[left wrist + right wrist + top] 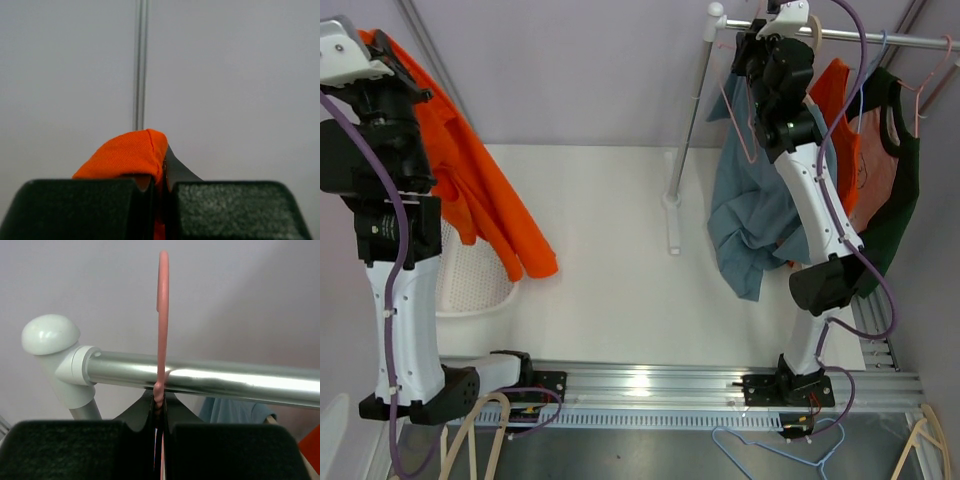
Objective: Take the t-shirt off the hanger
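Rail [225, 380]: glossy metal w/ smooth white plastic cap [50, 335]. Pink hanger [163, 300]: smooth plastic. Orange t-shirt [125, 155]: matt woven cloth.

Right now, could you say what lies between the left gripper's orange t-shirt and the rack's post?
Only bare white table separates that orange t-shirt from the post in the top external view.

No legible text, label, brand, number or sign is found in the top external, left wrist or right wrist camera views.
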